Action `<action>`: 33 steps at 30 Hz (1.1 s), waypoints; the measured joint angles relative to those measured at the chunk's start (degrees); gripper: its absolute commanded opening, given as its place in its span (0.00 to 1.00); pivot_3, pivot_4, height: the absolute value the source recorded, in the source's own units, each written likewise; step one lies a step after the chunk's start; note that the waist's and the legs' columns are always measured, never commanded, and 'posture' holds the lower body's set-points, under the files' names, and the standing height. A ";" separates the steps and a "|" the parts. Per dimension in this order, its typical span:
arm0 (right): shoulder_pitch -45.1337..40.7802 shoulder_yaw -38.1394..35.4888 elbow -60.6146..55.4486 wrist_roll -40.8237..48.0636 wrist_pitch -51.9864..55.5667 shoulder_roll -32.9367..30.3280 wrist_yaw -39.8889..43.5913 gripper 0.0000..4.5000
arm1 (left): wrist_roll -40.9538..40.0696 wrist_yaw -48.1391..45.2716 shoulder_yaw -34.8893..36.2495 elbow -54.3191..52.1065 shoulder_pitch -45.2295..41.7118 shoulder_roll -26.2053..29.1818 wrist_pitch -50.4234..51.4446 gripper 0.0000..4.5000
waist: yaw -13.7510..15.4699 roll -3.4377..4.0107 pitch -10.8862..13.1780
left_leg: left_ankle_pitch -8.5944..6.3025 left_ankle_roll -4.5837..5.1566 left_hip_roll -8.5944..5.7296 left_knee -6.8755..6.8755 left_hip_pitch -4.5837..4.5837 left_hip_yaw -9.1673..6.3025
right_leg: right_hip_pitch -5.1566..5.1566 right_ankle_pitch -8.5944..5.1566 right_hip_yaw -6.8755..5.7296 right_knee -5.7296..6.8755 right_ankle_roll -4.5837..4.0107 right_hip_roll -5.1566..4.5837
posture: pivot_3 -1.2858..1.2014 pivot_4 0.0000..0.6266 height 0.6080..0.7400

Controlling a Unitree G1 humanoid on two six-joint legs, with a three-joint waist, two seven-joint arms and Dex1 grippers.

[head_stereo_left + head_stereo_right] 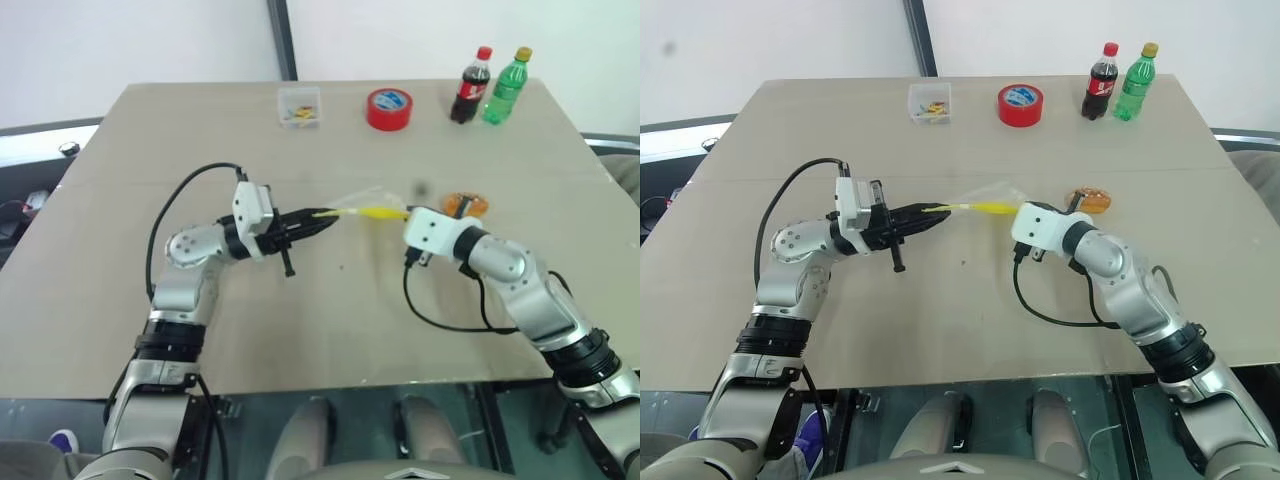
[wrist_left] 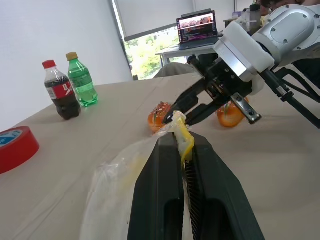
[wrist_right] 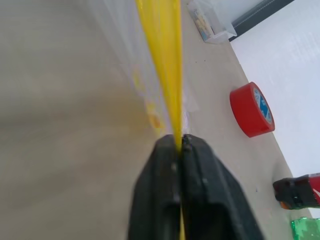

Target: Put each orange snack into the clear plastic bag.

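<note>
The clear plastic bag (image 1: 362, 197) hangs stretched between my two grippers above the table's middle, its yellow seal strip (image 1: 375, 212) pulled taut. My left gripper (image 1: 325, 218) is shut on one end of the strip, seen close in the left wrist view (image 2: 177, 137). My right gripper (image 1: 1015, 212) pinches the other end, jaws closed on the strip (image 3: 179, 142). Two orange snacks (image 2: 159, 116) (image 2: 230, 114) lie on the table just beyond the right gripper, showing as an orange patch (image 1: 465, 205) in the head views.
Along the far edge stand a small clear box (image 1: 300, 105), a red tape roll (image 1: 389, 108), a cola bottle (image 1: 470, 88) and a green bottle (image 1: 505, 88). Black cables loop from both wrists over the tan table (image 1: 330, 320).
</note>
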 measured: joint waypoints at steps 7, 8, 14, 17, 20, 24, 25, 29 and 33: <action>-0.47 -2.56 0.02 0.12 2.07 1.73 0.22 0.00 | 3.39 2.91 0.18 0.00 0.07 0.73 -1.28 0.64 | -0.01 0.00 0.00 | 0.00 0.00 -0.01 0.00 0.00 0.00 | 0.00 0.00 0.00 0.00 0.00 0.00 | 0.52 0.24 1.00; -0.76 -2.64 0.02 0.06 2.69 1.84 0.26 0.00 | 4.60 3.84 0.15 -0.14 0.21 0.95 -1.70 0.75 | -0.02 0.00 0.00 | 0.00 0.00 -0.01 0.00 0.00 0.00 | 0.00 0.00 0.00 0.00 0.00 0.00 | 0.52 0.24 1.00; -2.13 -2.92 -1.34 -1.48 7.72 2.45 1.01 0.00 | 14.09 14.03 -0.20 -14.81 8.88 2.67 -0.20 0.99 | -0.07 0.01 0.00 | 0.00 0.00 0.14 -0.09 -0.03 0.01 | -0.01 0.00 0.04 -0.12 0.00 -0.02 | 0.52 0.24 1.00; -2.11 -2.79 -3.27 -2.51 10.40 3.07 1.45 0.00 | 17.38 19.32 -1.03 -25.03 13.43 2.79 6.63 0.99 | 0.12 0.01 0.01 | -0.01 0.01 0.17 -0.09 -0.04 0.02 | -0.01 0.00 0.03 -0.10 0.00 -0.01 | 0.52 0.24 1.00; -2.11 -2.43 -4.55 -2.83 11.53 3.67 1.63 0.00 | 17.56 20.16 -1.36 -28.80 13.38 3.98 10.83 0.99 | 0.34 0.01 0.01 | -0.01 0.01 0.16 -0.07 0.01 -0.03 | 0.03 0.00 -0.05 -0.06 0.00 0.00 | 0.52 0.24 1.00; -2.09 -1.94 -5.22 -3.09 12.52 4.09 2.43 0.00 | 19.44 22.34 -3.25 -30.69 12.39 4.44 15.75 0.99 | 0.24 0.01 0.01 | -0.01 0.01 0.14 -0.07 0.05 -0.02 | 0.06 0.00 -0.04 -0.06 0.00 0.00 | 0.52 0.24 1.00; -2.09 -1.93 -5.23 -3.24 12.73 4.10 2.60 0.00 | 19.91 22.85 -3.69 -30.69 11.96 4.43 16.64 0.99 | 0.24 0.01 0.01 | -0.01 0.01 0.14 -0.07 0.04 -0.03 | 0.05 0.00 -0.04 -0.06 0.00 0.01 | 0.52 0.24 1.00; -2.09 -1.93 -5.27 -3.53 12.86 4.34 2.71 0.00 | 21.55 23.55 -5.70 -30.71 10.66 4.48 17.36 0.99 | 0.24 0.01 0.01 | -0.01 0.00 0.14 -0.08 0.03 -0.02 | 0.05 0.00 -0.04 -0.09 0.00 0.00 | 0.52 0.24 1.00; -2.09 -1.80 -5.36 -4.05 13.24 4.82 2.72 0.00 | 21.73 24.19 -6.55 -30.74 8.98 3.76 17.77 0.86 | 0.23 0.01 0.01 | -0.01 0.00 0.14 -0.08 0.03 -0.02 | 0.05 0.00 -0.04 -0.09 0.00 0.00 | 0.52 0.24 1.00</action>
